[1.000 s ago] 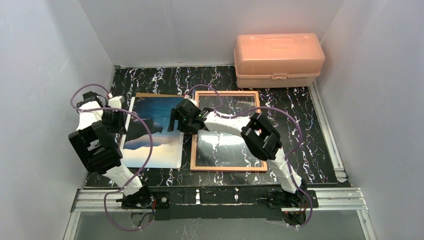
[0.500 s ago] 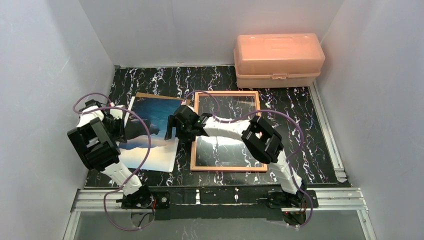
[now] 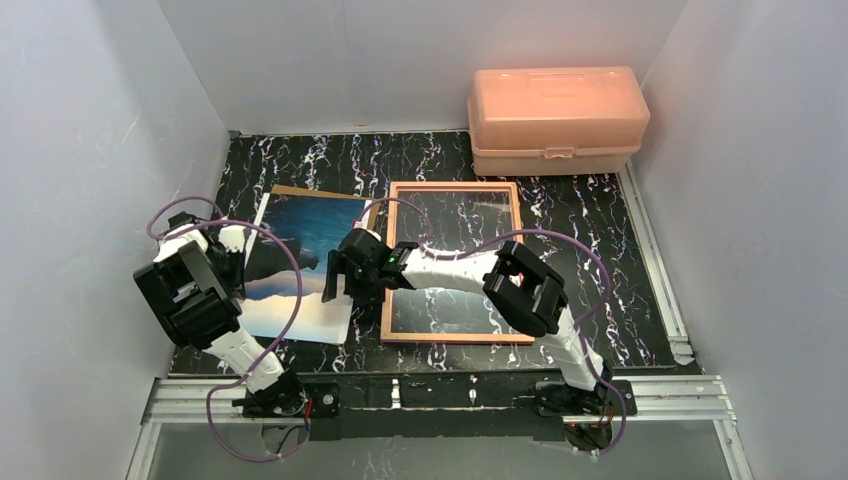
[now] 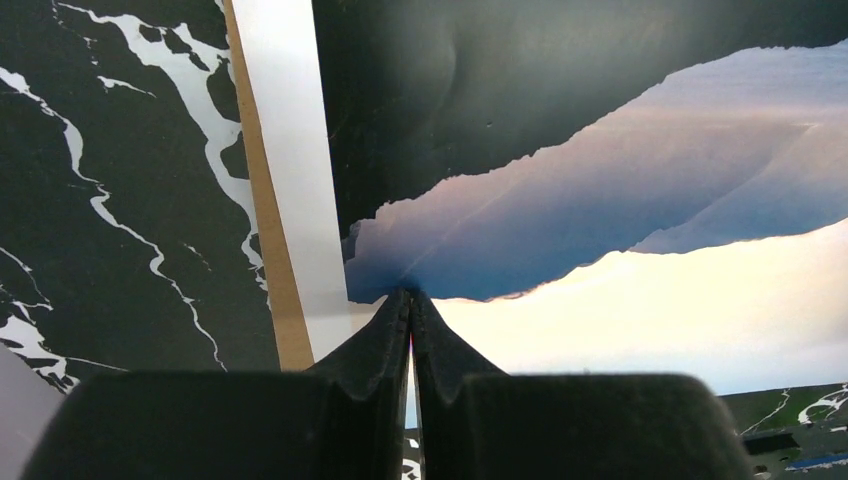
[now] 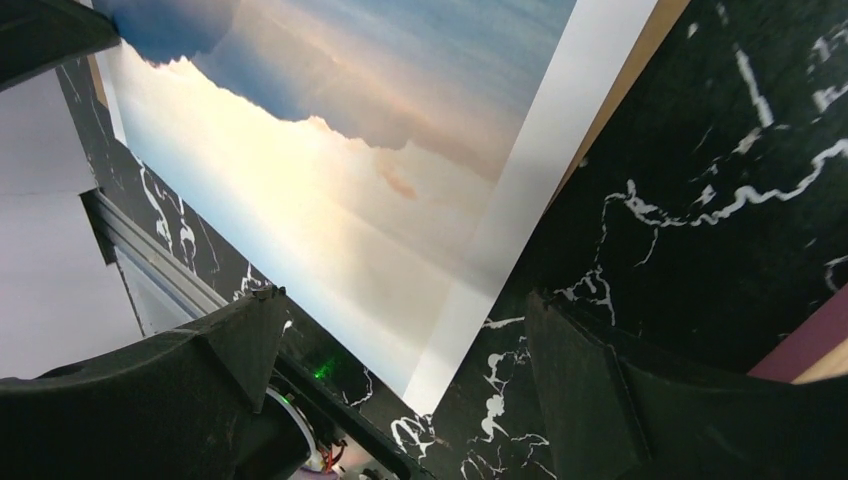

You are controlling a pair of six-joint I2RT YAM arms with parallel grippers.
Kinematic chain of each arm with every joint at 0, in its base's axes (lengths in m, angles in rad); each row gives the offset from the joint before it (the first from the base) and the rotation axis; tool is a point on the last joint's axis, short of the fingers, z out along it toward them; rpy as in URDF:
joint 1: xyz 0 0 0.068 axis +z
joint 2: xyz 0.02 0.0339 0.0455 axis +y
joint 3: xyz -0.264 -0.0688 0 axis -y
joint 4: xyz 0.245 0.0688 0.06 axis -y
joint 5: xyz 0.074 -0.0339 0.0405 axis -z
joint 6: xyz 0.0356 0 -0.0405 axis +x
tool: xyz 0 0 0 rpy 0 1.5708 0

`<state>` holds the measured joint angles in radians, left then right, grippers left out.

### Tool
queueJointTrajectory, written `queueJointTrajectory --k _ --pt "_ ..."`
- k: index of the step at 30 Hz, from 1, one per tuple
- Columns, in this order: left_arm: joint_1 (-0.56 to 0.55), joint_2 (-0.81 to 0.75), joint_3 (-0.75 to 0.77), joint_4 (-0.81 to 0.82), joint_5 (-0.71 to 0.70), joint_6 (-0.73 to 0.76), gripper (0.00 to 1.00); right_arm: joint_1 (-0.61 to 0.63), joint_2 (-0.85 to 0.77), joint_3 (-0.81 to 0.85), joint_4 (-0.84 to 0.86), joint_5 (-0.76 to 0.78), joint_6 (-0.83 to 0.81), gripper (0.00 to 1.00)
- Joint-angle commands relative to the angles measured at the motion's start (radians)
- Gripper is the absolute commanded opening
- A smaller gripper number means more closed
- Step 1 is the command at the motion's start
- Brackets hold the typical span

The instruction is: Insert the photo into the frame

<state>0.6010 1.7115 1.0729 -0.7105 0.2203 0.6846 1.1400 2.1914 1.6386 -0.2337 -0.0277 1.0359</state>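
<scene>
Moved since a second ago: right gripper (image 3: pixel 343 275), come nearer and leftward off the frame's left rail to the photo's right edge; photo (image 3: pixel 305 235), swung a little, so its near right corner sits further left.

1. Photo. On the left half of the table (image 3: pixel 600 260), picture side up, over a brown backing board (image 3: pixel 310 189) whose far edge shows beyond it. Its left edge lies flat. It is not yet in the frame.
2. Left gripper (image 4: pixel 410 300). Jaws pressed together, tips down on the photo just inside its white left margin, pinching nothing.
3. Right gripper. Jaws spread full and holding nothing, fingers either side of the photo's near right corner. Contact with the sheet cannot be told.
4. Frame (image 3: pixel 455 185). Flat at the table's centre, just right of the photo, marble showing through the pane. Unfilled.
5. Peach plastic box (image 3: pixel 555 105). Far right corner, well apart.

Step in hand, as judged: a hold on the photo before carrying it right to the frame.

Handling notes:
- Close the right jaws on the white margin only, clear of the backing board.
- Keep both holds level, since a thin print sags and creases.
- Lift straight, move both arms together without pulling them apart, and square the edges to the frame before lowering.
</scene>
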Motion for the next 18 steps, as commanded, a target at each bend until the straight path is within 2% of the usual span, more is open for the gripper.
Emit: queueJointTrajectory --k 1,6,13,18 --pt "0.002 0.004 -0.039 0.031 0.002 0.022 0.03 0.019 -0.021 -0.044 -0.077 -0.014 0.043 0.97" --pt "0.001 0.028 -0.051 0.034 0.019 0.017 0.01 0.022 -0.023 -0.082 -0.030 -0.064 0.082 0.97" --pt "0.002 0.036 -0.054 0.032 0.033 0.016 0.00 0.019 -0.039 -0.169 0.157 -0.133 0.149 0.96" --pt "0.002 0.028 -0.050 0.026 0.037 0.019 0.00 0.015 -0.085 -0.206 0.225 -0.147 0.170 0.95"
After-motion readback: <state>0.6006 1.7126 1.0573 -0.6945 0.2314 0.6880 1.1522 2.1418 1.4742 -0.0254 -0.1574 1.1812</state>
